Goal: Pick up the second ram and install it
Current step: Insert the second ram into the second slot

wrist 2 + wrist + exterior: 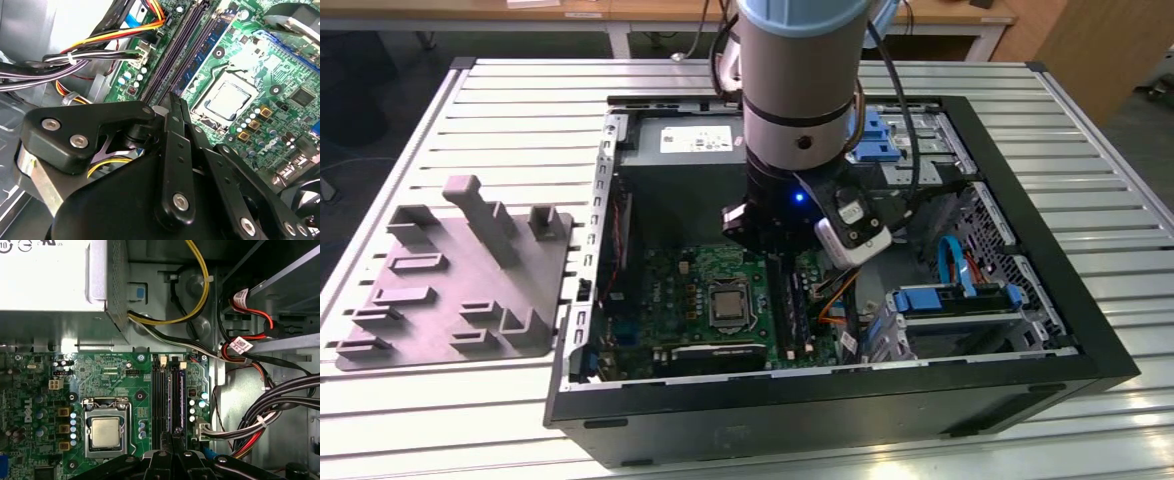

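My gripper (174, 100) hangs low inside the open computer case (827, 392), over the row of memory slots (167, 390) beside the processor (106, 432). Its two thin black fingers are pressed flat together, and I see nothing between them. Their tips (175, 432) sit just above the dark, purple-edged slots (167, 55). A green memory stick with black chips (205, 47) stands seated in the slot nearest the processor. I cannot tell whether that stick is the second ram. In the exterior view the gripper (774, 255) is over the motherboard.
The grey moulded tray (454, 280) with upright posts lies on the slatted table at the exterior view's left. Bundled cables (270, 405) run close beside the slots. The silver power supply (50, 280) and blue drive brackets (954, 300) crowd the case.
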Robot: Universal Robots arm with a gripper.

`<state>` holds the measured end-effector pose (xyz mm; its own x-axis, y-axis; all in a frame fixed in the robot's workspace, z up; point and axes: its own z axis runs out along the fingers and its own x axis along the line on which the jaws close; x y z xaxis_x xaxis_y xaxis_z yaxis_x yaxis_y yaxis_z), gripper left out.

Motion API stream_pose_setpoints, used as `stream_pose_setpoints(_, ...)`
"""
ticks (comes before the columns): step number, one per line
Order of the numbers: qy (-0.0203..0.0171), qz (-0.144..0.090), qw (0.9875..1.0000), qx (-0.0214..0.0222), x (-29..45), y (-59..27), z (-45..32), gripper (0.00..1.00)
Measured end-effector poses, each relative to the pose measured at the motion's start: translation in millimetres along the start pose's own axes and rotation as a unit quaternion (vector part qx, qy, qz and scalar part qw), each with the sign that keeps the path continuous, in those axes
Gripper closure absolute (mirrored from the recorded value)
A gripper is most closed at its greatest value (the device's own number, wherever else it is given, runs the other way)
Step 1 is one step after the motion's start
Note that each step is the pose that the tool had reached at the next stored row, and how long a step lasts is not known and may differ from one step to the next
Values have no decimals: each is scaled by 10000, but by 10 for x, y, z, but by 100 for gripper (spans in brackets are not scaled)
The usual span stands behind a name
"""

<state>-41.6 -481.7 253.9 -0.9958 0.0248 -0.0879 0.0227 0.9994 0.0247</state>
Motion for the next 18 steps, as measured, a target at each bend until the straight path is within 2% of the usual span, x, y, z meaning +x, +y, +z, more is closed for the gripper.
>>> stream_pose_setpoints(2,-1,0,10000,-3,0,0,4,89)
stream_pose_setpoints(18,-1,1,10000,-12,31,17,225,89)
